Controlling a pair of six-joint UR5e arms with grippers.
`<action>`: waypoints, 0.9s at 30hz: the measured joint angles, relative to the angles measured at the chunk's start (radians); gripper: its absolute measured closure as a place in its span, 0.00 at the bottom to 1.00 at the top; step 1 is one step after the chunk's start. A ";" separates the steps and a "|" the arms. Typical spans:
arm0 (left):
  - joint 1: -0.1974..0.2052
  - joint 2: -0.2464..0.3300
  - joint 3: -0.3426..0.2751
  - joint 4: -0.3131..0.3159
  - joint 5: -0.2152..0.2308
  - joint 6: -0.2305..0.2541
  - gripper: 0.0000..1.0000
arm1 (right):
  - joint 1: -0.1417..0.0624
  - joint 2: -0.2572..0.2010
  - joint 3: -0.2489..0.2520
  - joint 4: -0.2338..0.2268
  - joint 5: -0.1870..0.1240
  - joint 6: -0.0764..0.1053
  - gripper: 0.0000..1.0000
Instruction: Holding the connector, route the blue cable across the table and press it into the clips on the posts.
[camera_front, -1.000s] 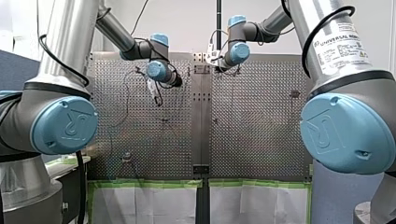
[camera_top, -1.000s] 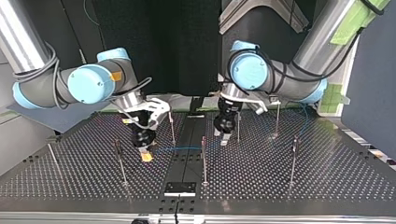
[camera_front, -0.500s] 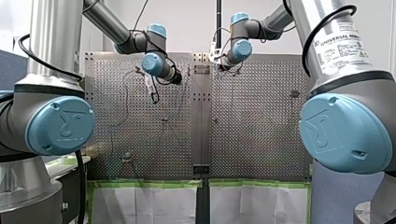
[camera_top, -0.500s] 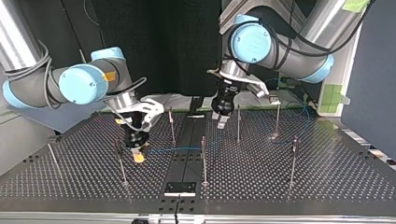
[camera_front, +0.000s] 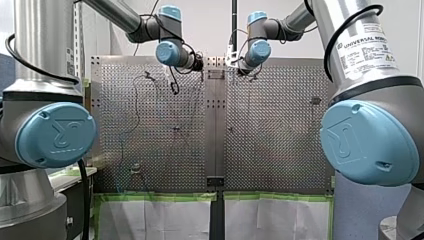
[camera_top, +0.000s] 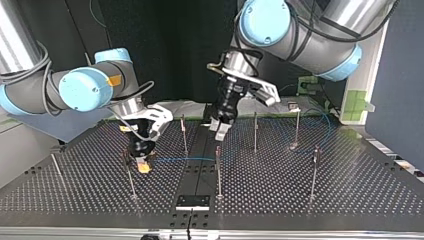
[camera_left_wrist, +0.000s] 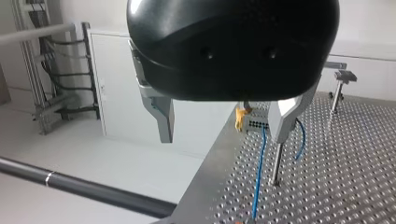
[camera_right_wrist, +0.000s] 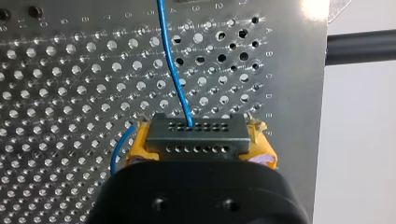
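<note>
In the right wrist view my right gripper (camera_right_wrist: 200, 150) is shut with its yellow pads (camera_right_wrist: 263, 153) on the grey connector (camera_right_wrist: 196, 133). The blue cable (camera_right_wrist: 172, 60) leaves the connector's middle over the perforated plate. In the top view my right gripper (camera_top: 143, 166) hangs low over the table left of the centre strip, and the blue cable (camera_top: 182, 160) runs from it toward the middle post (camera_top: 218, 170). My left gripper (camera_top: 220, 130) hangs higher, above the centre strip. In the left wrist view my left gripper (camera_left_wrist: 223, 136) is open with nothing between its metal fingers (camera_left_wrist: 286, 116); the blue cable (camera_left_wrist: 258, 172) lies below.
Several thin posts stand on the perforated table (camera_top: 280, 200), among them one (camera_top: 129, 175) just in front of my right gripper, one (camera_top: 255, 131) beside my left gripper and one (camera_top: 314, 170) at the top view's right. Green tape edges the table's near side (camera_front: 160, 197) in the front view.
In the top view my left gripper has risen and swung toward the view's left, over the centre strip. My right gripper has carried the connector a little further left.
</note>
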 joint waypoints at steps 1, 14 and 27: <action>-0.006 -0.008 0.010 -0.003 -0.003 0.000 0.00 | 0.000 0.000 0.000 0.000 0.000 0.000 1.00; -0.049 -0.112 0.114 -0.052 -0.049 0.009 0.00 | -0.002 -0.001 0.000 0.000 0.000 0.000 1.00; -0.056 -0.178 0.225 -0.081 -0.074 0.012 0.00 | -0.002 -0.002 0.000 0.000 -0.003 0.001 1.00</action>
